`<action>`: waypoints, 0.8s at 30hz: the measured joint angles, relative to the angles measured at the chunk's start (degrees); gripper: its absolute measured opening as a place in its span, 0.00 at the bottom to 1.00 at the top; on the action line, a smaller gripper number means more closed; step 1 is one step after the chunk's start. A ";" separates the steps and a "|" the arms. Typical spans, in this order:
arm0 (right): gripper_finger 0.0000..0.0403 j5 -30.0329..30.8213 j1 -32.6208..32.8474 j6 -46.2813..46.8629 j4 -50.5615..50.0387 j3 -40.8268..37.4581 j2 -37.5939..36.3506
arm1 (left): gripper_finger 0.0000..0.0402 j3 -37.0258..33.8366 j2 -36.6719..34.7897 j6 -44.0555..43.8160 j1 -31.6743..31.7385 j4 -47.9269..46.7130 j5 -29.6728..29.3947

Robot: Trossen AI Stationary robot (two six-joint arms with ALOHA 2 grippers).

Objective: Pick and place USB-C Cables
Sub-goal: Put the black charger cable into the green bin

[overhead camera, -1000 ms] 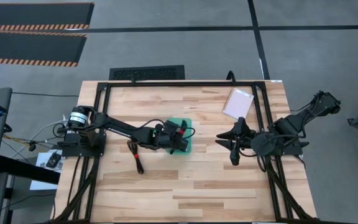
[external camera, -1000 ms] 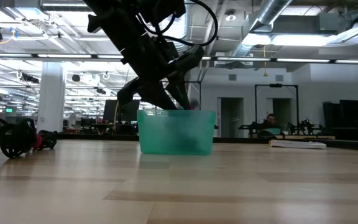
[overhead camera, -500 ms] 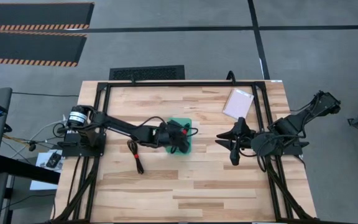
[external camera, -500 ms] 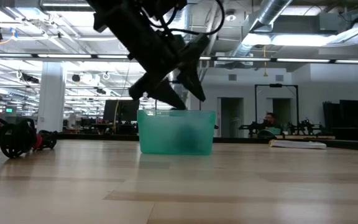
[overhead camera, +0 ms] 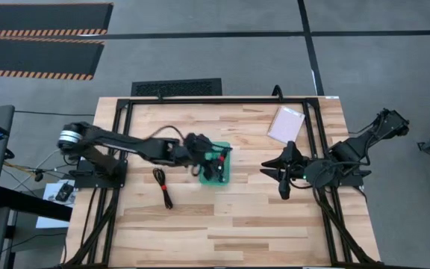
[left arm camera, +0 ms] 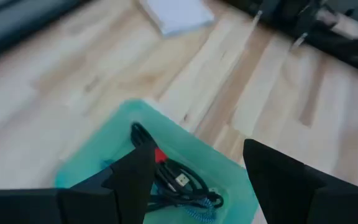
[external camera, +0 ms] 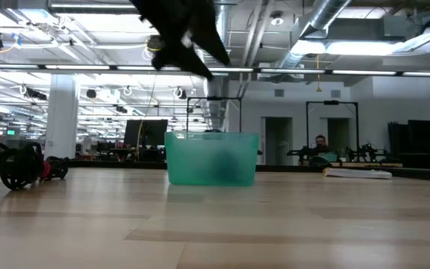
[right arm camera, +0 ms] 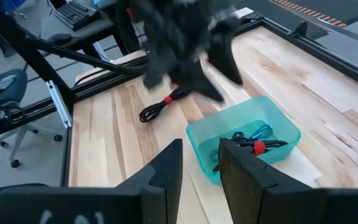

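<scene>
Above the tray: left gripper (overhead camera: 213, 166) has lifted clear, fingers spread, empty.
Tray (overhead camera: 228, 176): holds the released USB-C cables (left arm camera: 178, 183).
Remaining: one black cable (overhead camera: 163, 184) on the table (overhead camera: 245, 224).
Right gripper (overhead camera: 284, 181): idle; empty.

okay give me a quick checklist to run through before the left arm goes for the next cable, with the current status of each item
1. Left gripper empty, fingers open above the teal tray: ok.
2. Dropped cables in tray lie inside its walls, one with a red tie: ok.
3. Next target, the black cable on the table beside the tray, is unobstructed: ok.
4. Right gripper is parked on its own side, away from the tray: ok.
5. Tray sits upright and flat on the table: ok.
6. Which way the loose cable's plug points: cannot tell.
</scene>
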 joint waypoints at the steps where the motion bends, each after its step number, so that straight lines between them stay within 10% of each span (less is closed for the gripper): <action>1: 0.31 0.00 0.17 -0.01 0.00 0.00 -0.30 | 0.58 0.02 -2.00 0.65 -0.04 -1.23 -0.04; 12: 0.31 1.77 0.31 -4.22 -0.12 0.02 -1.58 | 0.58 -2.87 -22.15 -1.49 -7.08 -28.98 -3.92; 24: 0.31 3.04 -0.08 -4.98 0.46 0.02 -1.12 | 0.58 -24.85 -32.91 -16.15 -22.07 -24.67 0.19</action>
